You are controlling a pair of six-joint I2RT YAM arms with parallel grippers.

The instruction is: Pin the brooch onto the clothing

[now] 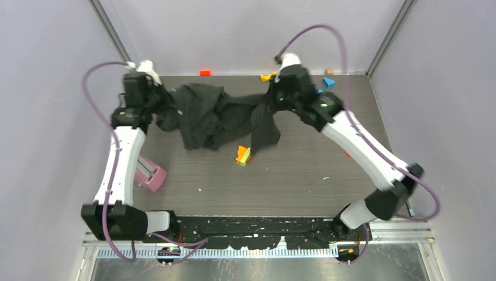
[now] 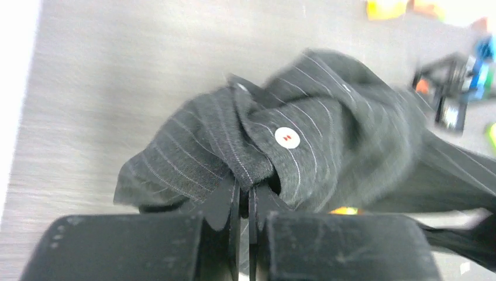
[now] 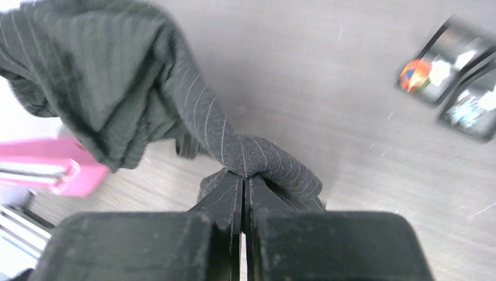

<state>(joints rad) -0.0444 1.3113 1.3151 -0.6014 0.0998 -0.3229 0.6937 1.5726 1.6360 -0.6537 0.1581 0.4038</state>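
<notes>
At far left, a pink case lies near the table's left edge, beside the left arm. Above it, the left gripper is clenched on a fold of the charcoal pinstriped shirt, just below a white button. The shirt hangs bunched across the far half of the table between both grippers, with one striped flap reaching toward the near side. An orange-and-green block sits just beside the flap's tip, with a broad stretch of tabletop between it and the arm bases. The right gripper is pinched on a rolled edge of the shirt. A red block, an orange block and a blue block line the far edge.
</notes>
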